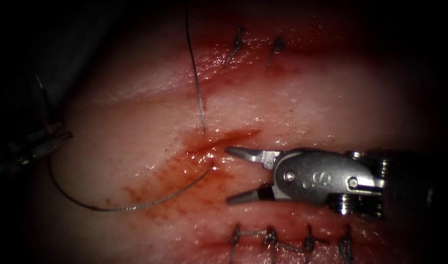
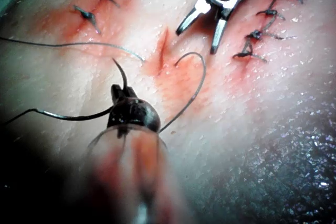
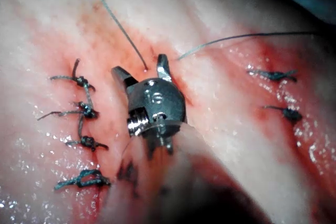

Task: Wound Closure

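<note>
Right tool (image 1: pixel 229 175): jaws wide apart, holding nothing, just right of the cut (image 1: pixel 219 139). Left tool (image 1: pixel 62 139) at the tissue's (image 1: pixel 331 107) left edge grips the needle (image 2: pixel 122 73) around mid-curve, out of tissue. Thread (image 1: pixel 136 205) loops slack from the cut; risk: snagging on the right tool's spread jaws.

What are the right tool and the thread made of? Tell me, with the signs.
Right tool: looks like brushed metal, grey with bright glints; jaws open, holding nothing. Thread: dark, thin, seemingly a single strand with slight sheen; material unclear. Left tool grips the needle, seemingly mid-curve, outside the tissue.
</note>
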You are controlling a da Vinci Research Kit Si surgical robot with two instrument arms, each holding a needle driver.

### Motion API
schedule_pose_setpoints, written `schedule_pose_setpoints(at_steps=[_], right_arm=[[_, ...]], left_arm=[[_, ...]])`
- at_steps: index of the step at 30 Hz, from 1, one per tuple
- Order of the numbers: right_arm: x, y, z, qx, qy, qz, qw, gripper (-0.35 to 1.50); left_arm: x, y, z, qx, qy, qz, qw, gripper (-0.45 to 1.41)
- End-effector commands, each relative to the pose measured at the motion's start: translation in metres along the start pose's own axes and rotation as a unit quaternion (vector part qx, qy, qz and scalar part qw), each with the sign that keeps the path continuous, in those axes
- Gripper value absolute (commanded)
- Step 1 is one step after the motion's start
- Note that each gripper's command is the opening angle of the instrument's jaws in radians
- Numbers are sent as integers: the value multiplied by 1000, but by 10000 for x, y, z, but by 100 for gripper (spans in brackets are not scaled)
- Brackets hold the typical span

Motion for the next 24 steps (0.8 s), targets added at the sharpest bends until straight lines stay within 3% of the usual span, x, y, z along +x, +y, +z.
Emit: schedule_pose_setpoints(at_steps=[1, 8, 10, 12, 19, 24], right_arm=[[-9, -3, 20, 3, 0, -1, 1000, 130], [-18, -5, 36, 4, -1, -5, 1000, 122], [-18, -7, 34, 5, -2, 9, 1000, 56], [-17, -9, 32, 11, -11, 18, 1000, -35], [-12, -20, 25, 18, -22, 26, 999, -35], [5, -48, 8, 35, -31, 25, 999, -35]], left_arm=[[-1, 4, 8, -2, -1, 1, 1000, -45], [-1, 4, 7, -3, -1, 2, 1000, -45], [-1, 4, 7, -4, -2, 2, 1000, -45], [-1, 5, 7, -4, -2, 2, 1000, -45], [-1, 5, 6, -4, -2, 2, 1000, -45], [-1, 5, 7, -4, -2, 2, 1000, -45]])
